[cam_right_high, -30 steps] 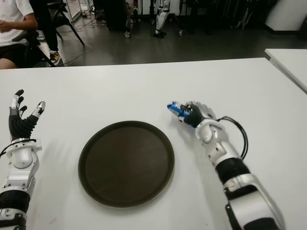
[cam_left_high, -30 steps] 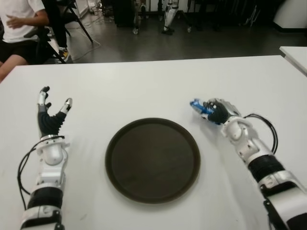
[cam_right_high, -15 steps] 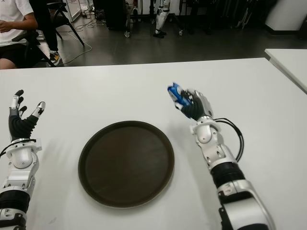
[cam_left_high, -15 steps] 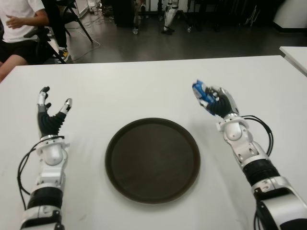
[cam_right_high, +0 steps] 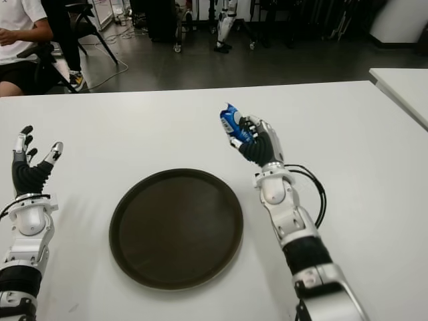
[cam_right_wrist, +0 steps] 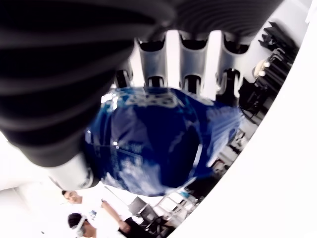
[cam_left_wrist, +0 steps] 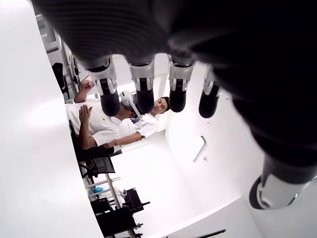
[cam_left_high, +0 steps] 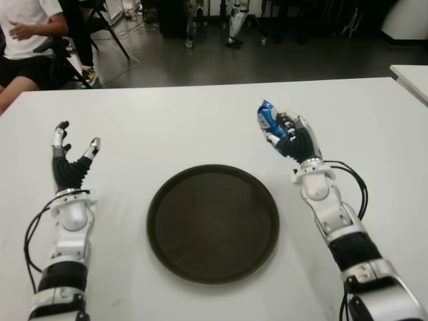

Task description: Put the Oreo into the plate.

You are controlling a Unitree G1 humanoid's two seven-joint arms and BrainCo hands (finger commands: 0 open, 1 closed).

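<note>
My right hand (cam_left_high: 289, 136) is raised above the white table (cam_left_high: 200, 127), just beyond the right rim of the plate, with its fingers curled around a blue Oreo packet (cam_left_high: 269, 122). The packet (cam_right_wrist: 158, 141) fills the right wrist view, pinned between thumb and fingers. A round dark brown plate (cam_left_high: 212, 223) lies flat at the table's middle with nothing on it. My left hand (cam_left_high: 70, 160) stands to the left of the plate, fingers (cam_left_wrist: 141, 91) spread and holding nothing.
A person in a white shirt (cam_left_high: 27, 33) sits on a chair beyond the table's far left corner. A second white table (cam_left_high: 411, 77) shows at the far right. Dark floor and equipment stands lie behind.
My right hand has lifted the Oreo packet off the table and carried it up and leftward toward the plate's right rim. The left hand has not moved.
</note>
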